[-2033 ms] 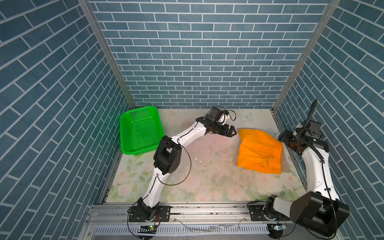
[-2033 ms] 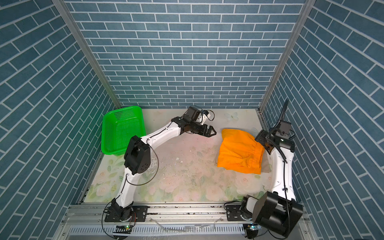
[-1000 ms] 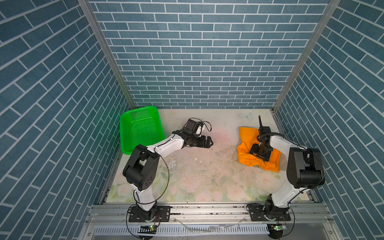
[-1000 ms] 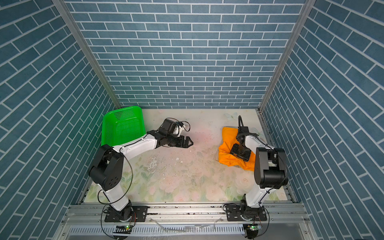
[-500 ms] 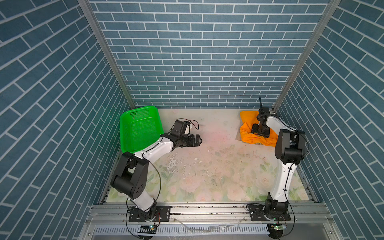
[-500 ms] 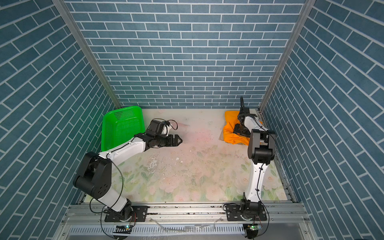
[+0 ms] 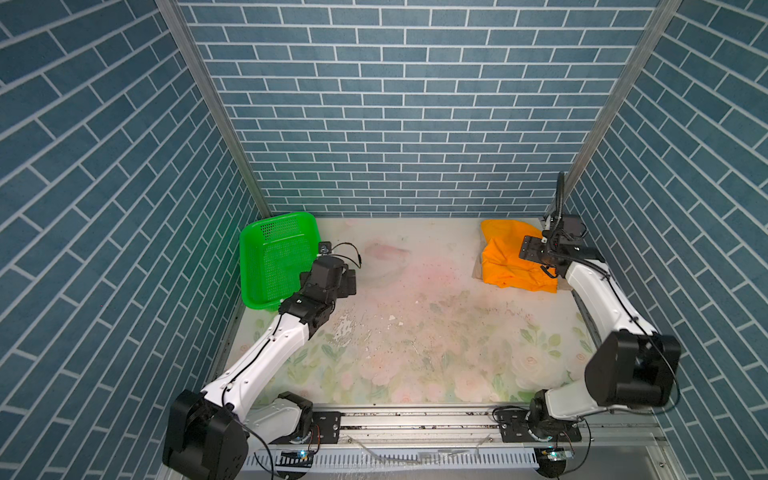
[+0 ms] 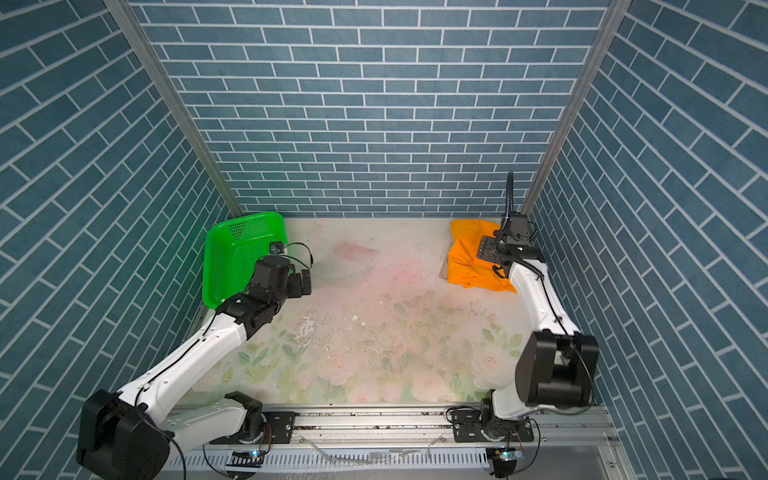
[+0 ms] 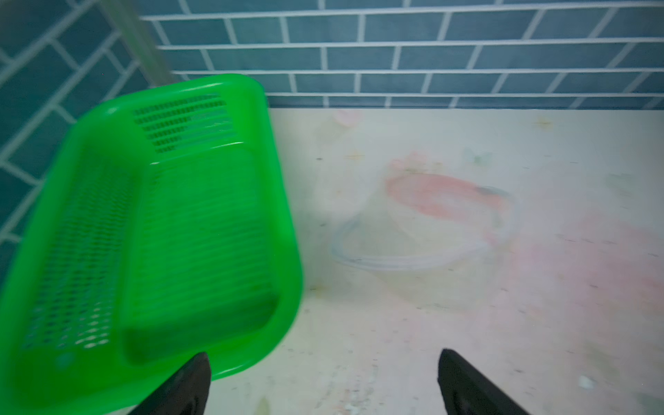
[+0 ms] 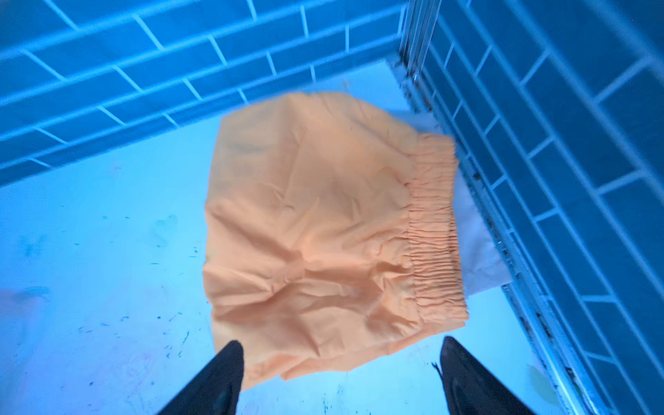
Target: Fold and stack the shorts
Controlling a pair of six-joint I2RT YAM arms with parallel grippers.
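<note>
Orange shorts [image 7: 511, 266], folded, atop pale shorts [image 10: 478, 248] in far right corner. Seemingly stacking step, nearly finished. Right gripper [image 10: 339, 343] spread above them, pinching nothing; left gripper [image 9: 323, 354] spread beside green basket [image 9: 280, 201]. Next: lift away without snagging cloth.

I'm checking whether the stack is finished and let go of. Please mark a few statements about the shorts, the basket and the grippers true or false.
1. The orange shorts lie folded in the far right corner of the table. True.
2. The right gripper is clamped on the orange shorts. False: its jaws stand wide apart with nothing between them.
3. A pale cloth peeks out from under the orange shorts. True.
4. The orange shorts sit inside the green basket. False: the basket shows nothing inside and stands on the far left.
5. The left gripper is open beside the basket, holding nothing. True.
</note>
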